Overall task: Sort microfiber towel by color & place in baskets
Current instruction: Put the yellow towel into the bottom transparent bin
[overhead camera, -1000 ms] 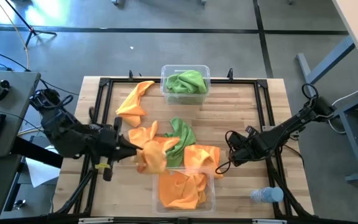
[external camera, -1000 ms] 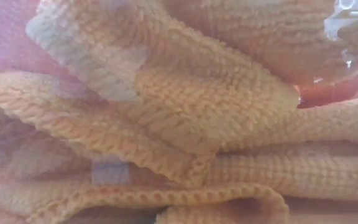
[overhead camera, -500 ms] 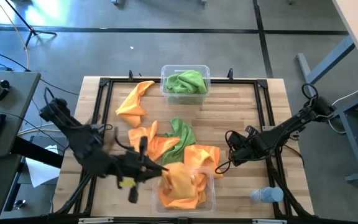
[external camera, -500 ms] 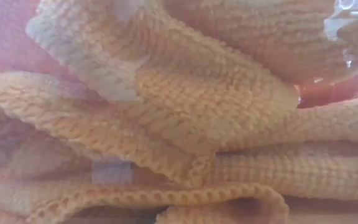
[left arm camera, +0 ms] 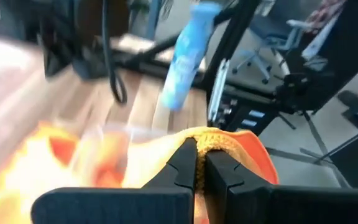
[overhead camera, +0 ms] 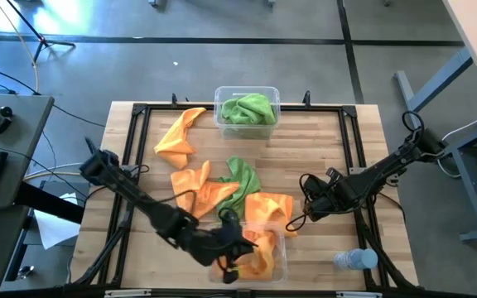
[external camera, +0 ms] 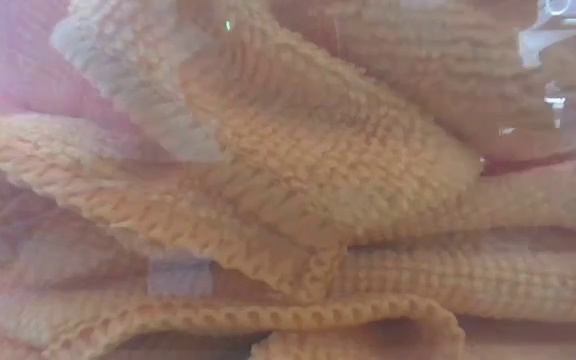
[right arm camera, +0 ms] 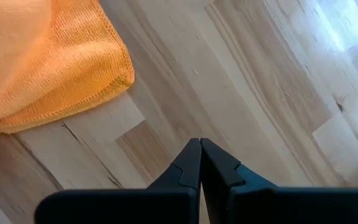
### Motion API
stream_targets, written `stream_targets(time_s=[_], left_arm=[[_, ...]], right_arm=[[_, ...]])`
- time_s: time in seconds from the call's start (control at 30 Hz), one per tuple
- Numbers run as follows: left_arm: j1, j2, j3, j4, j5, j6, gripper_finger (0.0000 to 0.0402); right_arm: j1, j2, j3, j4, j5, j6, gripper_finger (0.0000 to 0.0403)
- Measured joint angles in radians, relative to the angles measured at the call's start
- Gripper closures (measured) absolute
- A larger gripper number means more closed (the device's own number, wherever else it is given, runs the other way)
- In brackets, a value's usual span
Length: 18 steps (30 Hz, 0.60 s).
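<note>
My left gripper (overhead camera: pixel 240 246) (left arm camera: pixel 197 146) hangs over the near clear basket (overhead camera: pixel 281 263), shut on an orange towel (left arm camera: pixel 229 144). That basket holds a heap of orange towels (overhead camera: pixel 255 258), which fill the low view (external camera: pixel 288 200). The far basket (overhead camera: pixel 273 93) holds green towels (overhead camera: pixel 247 109). On the table lie a crumpled orange towel (overhead camera: pixel 180 134), another (overhead camera: pixel 199 189), a third (overhead camera: pixel 270 207) leaning on the near basket's far rim, and a green towel (overhead camera: pixel 240 175). My right gripper (overhead camera: pixel 305 207) (right arm camera: pixel 199 144) waits shut just above the bare wood, beside that third orange towel (right arm camera: pixel 42 62). My left gripper pinches a bunched fold of the orange towel (left arm camera: pixel 211 138) between its two shut fingers. The cloth bulges out past the fingertips (left arm camera: pixel 185 155) and hangs to one side of them. It is held above the heap in the near basket; whether its lower part touches that heap is hidden by the arm.
A small clear plastic bottle (overhead camera: pixel 354 259) (left arm camera: pixel 188 56) lies at the table's near right corner. A black frame rail (overhead camera: pixel 350 132) runs round the tabletop. Bare wood (overhead camera: pixel 321 149) lies on the right half, between the far basket and my right arm.
My left arm has swung from the table's left middle toward the near edge and to the right, carrying the orange towel off the loose pile and over the near basket. Its gripper has stayed shut on the cloth. My right arm has kept still.
</note>
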Motion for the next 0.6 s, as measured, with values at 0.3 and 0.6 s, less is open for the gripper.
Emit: stream_targets(time_s=[0.3, 0.6], left_arm=[[0.019, 0.119, 0.0, -0.069, 0.129, -0.484, 0.0401], [0.017, 0.129, 0.0, -0.284, 0.192, -0.887, 0.0401]], right_arm=[[0.0, 0.0, 0.0, 0.002, -0.001, 0.012, 0.0403], [0.0, 0.0, 0.0, 0.002, -0.001, 0.012, 0.0403]])
